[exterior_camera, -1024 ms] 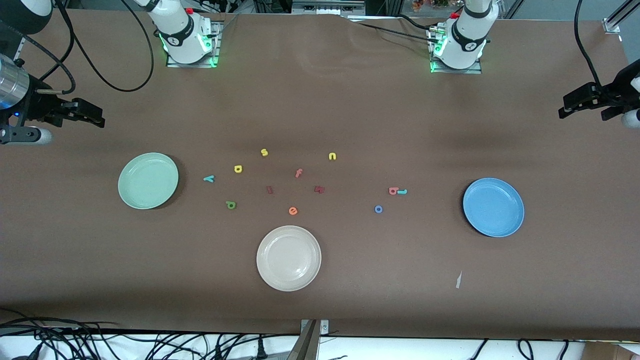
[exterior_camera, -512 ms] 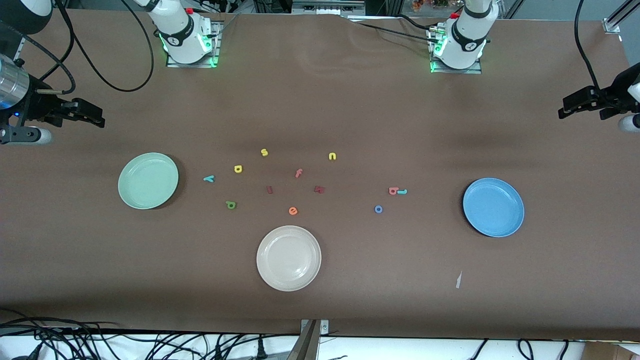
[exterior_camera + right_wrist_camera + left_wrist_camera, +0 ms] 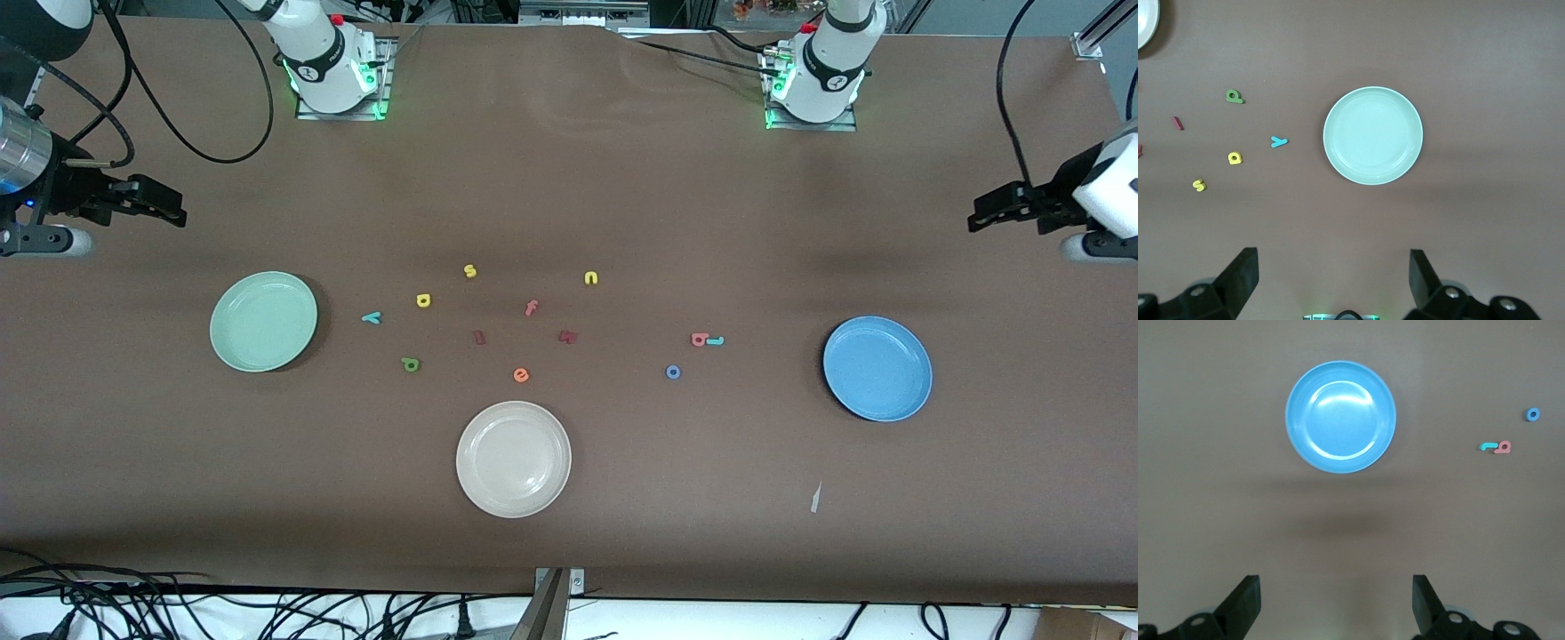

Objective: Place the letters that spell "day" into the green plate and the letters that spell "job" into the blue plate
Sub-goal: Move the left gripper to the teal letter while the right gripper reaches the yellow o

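The green plate [image 3: 263, 321] [image 3: 1373, 135] lies toward the right arm's end of the table. Beside it are a teal y [image 3: 372, 317] [image 3: 1279, 141], a yellow rounded letter [image 3: 423, 300] [image 3: 1235, 158] and a green rounded letter [image 3: 410, 364] [image 3: 1235, 97]. The blue plate [image 3: 877, 368] [image 3: 1340, 417] lies toward the left arm's end. Near it a salmon b [image 3: 700, 339] [image 3: 1502, 447] touches a teal j [image 3: 716, 340] [image 3: 1486, 445], with a blue o [image 3: 673, 372] [image 3: 1533, 415] close by. My left gripper [image 3: 1005, 213] [image 3: 1336, 600] and right gripper [image 3: 164, 209] [image 3: 1333, 277] hang open and empty over the table's two ends.
A cream-white plate [image 3: 513, 459] sits nearest the front camera. Loose in the middle are a yellow s [image 3: 469, 271], yellow n [image 3: 590, 278], orange f [image 3: 531, 308], orange e [image 3: 521, 375] and two dark red letters [image 3: 479, 337]. A paper scrap [image 3: 814, 498] lies near the blue plate.
My left gripper has drifted in from the table's end toward the middle. The right arm and all the letters have stayed put.
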